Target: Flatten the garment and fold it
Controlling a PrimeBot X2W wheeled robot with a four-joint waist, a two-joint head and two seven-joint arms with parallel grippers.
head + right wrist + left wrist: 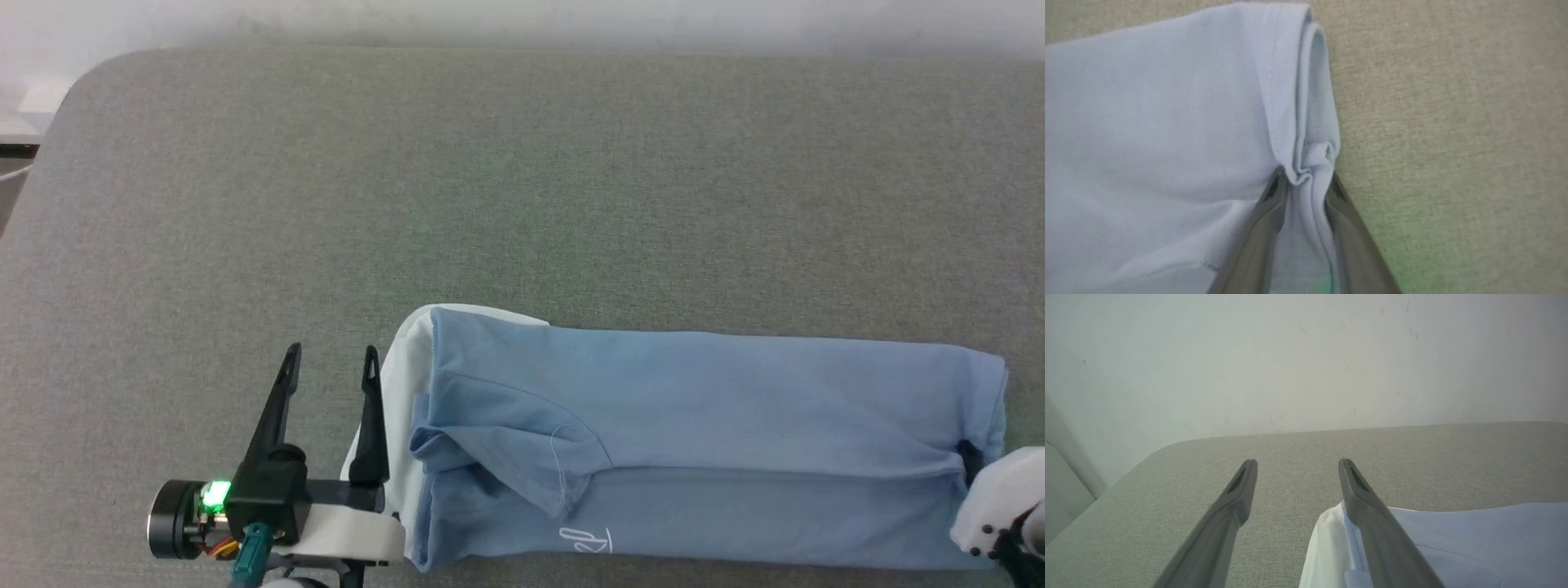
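Note:
The garment (718, 425), a light blue T-shirt folded into a long band, lies across the near part of the grey table, with its white panel (406, 359) at the left end and a small white script mark (585, 541) near the front edge. My left gripper (331, 359) stands open just left of the white panel, its right finger over the cloth's edge (1331, 547) and nothing between the fingers (1241, 490). My right gripper (1306, 181) is closing on a bunched fold of the garment (1167, 122) at its right end hem, at the lower right corner (971, 457) of the head view.
The grey fabric-covered table (490, 188) stretches wide behind and left of the garment. A pale wall (1306, 355) rises behind its far edge. The table's rounded far-left corner (90, 77) is in view.

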